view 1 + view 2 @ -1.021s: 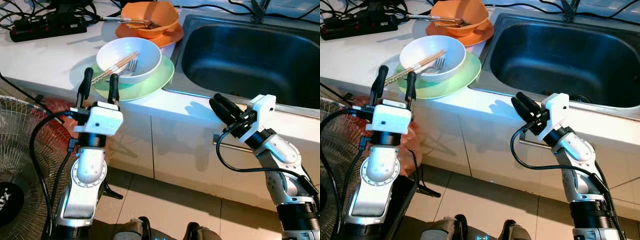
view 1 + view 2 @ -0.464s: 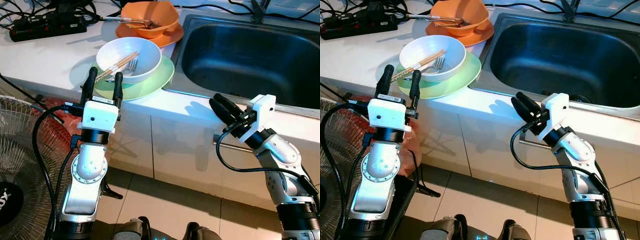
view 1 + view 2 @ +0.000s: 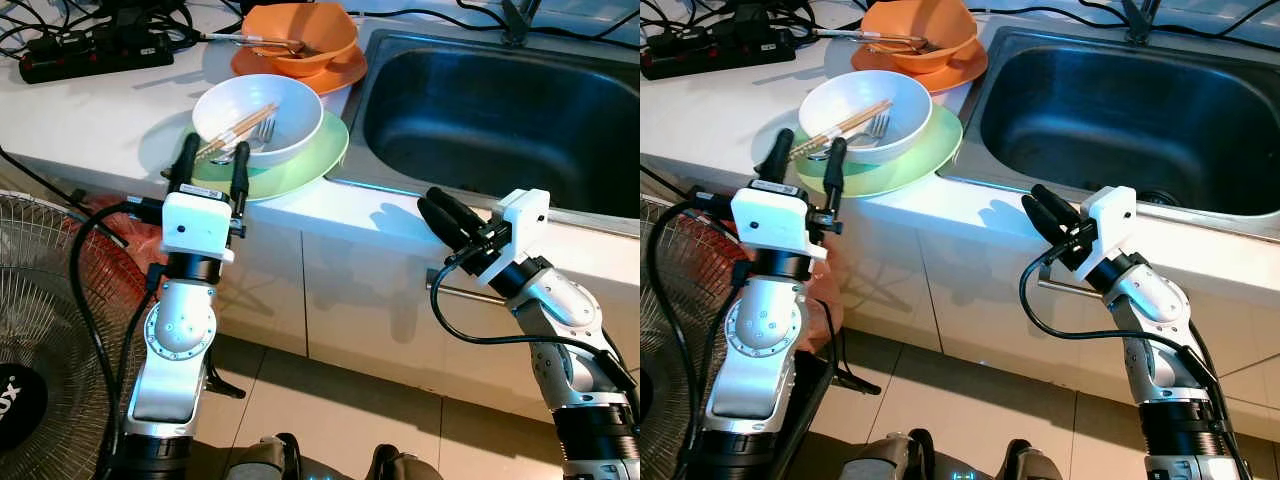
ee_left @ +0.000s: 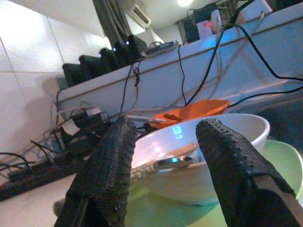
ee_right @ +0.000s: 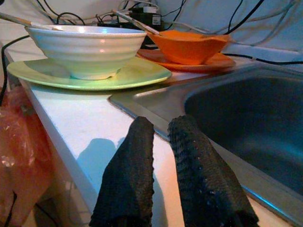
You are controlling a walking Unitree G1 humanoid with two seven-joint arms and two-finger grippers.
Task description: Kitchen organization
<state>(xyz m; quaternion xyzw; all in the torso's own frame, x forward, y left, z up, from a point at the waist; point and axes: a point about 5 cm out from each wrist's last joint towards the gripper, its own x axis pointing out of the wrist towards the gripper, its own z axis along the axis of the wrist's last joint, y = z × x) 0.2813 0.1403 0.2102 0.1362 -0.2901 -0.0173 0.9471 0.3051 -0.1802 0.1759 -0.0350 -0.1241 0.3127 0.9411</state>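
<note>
White bowl (image 3: 257,117) sits on a pale green plate (image 3: 300,168) at the front of the bench (image 3: 90,115), just left of the steel sink (image 3: 500,110). Wooden chopsticks (image 3: 235,129) and a fork (image 3: 262,131) lie inside the bowl, chopstick ends poking over the near rim toward me. Behind: an orange bowl (image 3: 300,38) on an orange plate (image 3: 335,70), more utensils across it. Power strip (image 3: 95,52) and cables at the far left of the bench; a fan (image 3: 40,300) stands on the floor below.

Left end effector (image 3: 211,165) is raised at the bench edge, fingers (image 4: 106,175) apart, tips just short of the green plate's near rim. From the left wrist view the white bowl is right of centre, partly behind the right finger, chopsticks slightly left of centre.

My judgement: the step is reaching for the bowl-and-plate stack, or the chopsticks. To do it well I'd advance low and level, keep the fingers spread until they straddle the target, and avoid nudging the protruding chopsticks, which could tip out.

Right end effector (image 3: 447,219) hovers just above the bench's front edge near the sink's left corner, fingers close together with a thin gap, holding nothing. It is well apart from the bowl.
</note>
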